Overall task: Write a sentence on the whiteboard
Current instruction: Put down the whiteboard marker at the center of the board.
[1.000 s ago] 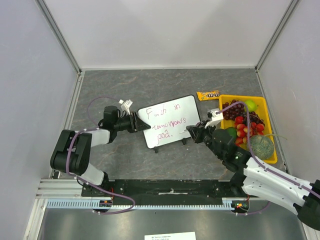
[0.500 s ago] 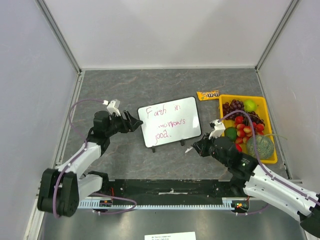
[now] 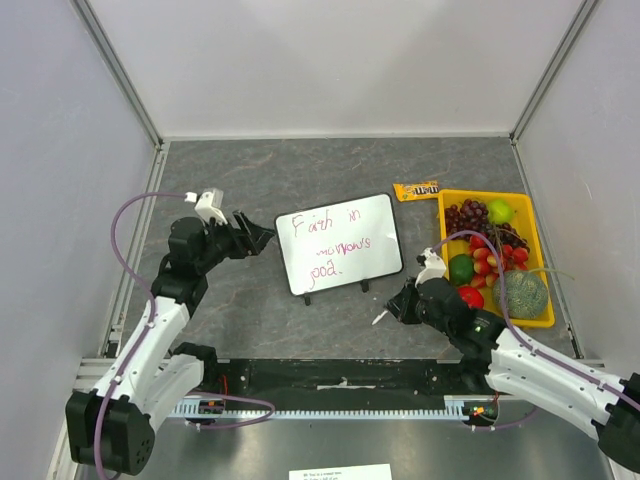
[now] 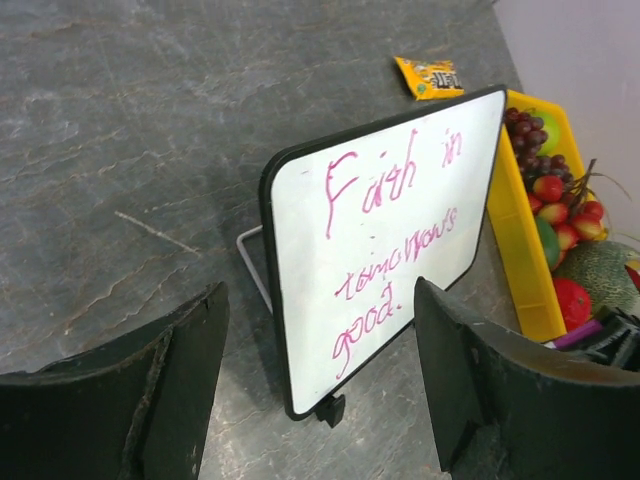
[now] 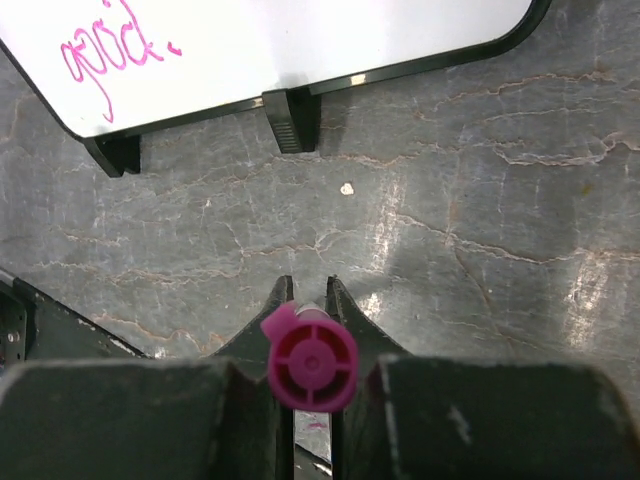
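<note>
The whiteboard stands tilted on its black feet at the table's middle, with the pink sentence "Faith in tomorrow's good." in three lines. It also shows in the left wrist view and its lower edge in the right wrist view. My left gripper is open and empty, just left of the board and apart from it. My right gripper is shut on a pink marker, in front of the board's right foot. The marker's white tip points down-left.
A yellow tray of fruit stands right of the board, close behind my right arm. An orange candy packet lies behind the board's right corner. Grey walls enclose the table on three sides.
My left gripper let go of the board's left edge and drew back left, open. My right gripper pulled the marker away from the board toward the near edge.
</note>
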